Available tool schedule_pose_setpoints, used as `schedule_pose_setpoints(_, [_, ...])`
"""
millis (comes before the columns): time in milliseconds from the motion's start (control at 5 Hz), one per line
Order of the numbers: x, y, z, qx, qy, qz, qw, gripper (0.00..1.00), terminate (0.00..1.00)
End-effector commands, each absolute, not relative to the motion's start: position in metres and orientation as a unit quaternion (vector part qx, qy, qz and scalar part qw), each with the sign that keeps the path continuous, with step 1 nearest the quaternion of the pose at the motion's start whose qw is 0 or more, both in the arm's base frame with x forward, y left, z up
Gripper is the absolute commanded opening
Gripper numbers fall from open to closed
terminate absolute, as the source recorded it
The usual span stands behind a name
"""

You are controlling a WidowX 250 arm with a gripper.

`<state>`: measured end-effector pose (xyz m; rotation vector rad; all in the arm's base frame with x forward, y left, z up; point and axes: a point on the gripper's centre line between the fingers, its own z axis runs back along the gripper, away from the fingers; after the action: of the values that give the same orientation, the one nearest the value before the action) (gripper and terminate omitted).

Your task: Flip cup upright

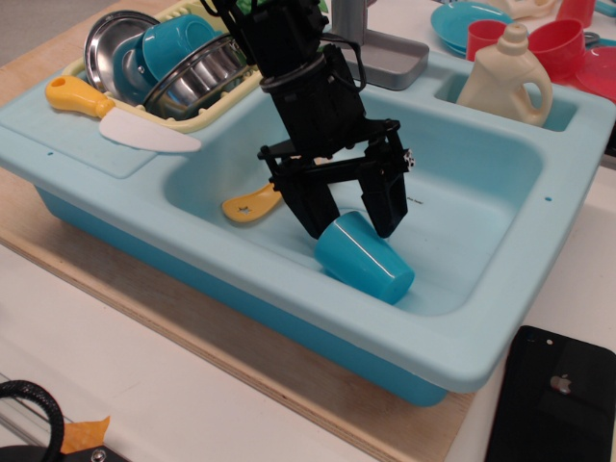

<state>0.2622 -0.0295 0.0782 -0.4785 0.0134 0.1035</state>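
Note:
The teal-blue cup (368,261) lies on its side in the basin of the light blue toy sink (481,207), its base pointing to the front right and its rim toward the back left. My black gripper (352,224) is open and reaches down into the basin. Its two fingers straddle the rim end of the cup, one on each side, close to or touching it. The near edge of the rim is in front of the fingers.
A yellow brush (248,204) lies in the basin left of the gripper. A drying rack (168,60) at the back left holds steel bowls and another teal cup. A toy knife (115,115) lies on the sink's left ledge. A cream bottle (507,77) and red cups (558,43) stand at the back right. A black phone (553,399) lies at the front right.

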Motion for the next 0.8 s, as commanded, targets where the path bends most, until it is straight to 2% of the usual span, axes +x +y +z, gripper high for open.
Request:
schedule_pose_setpoints(0, [0.263, -0.042, 0.077, -0.253, -0.008, 0.046, 0.966, 0.0, 0.0])
schedule_pose_setpoints(200, [0.263, -0.043, 0.078, -0.248, -0.008, 0.045, 0.968, 0.0, 0.0])
schedule_pose_setpoints(400, [0.271, -0.041, 0.088, -0.207, -0.015, 0.016, 0.978, 0.0, 0.0])
schedule_pose_setpoints(600, [0.278, -0.041, 0.102, -0.131, -0.025, -0.031, 0.991, 0.0, 0.0])
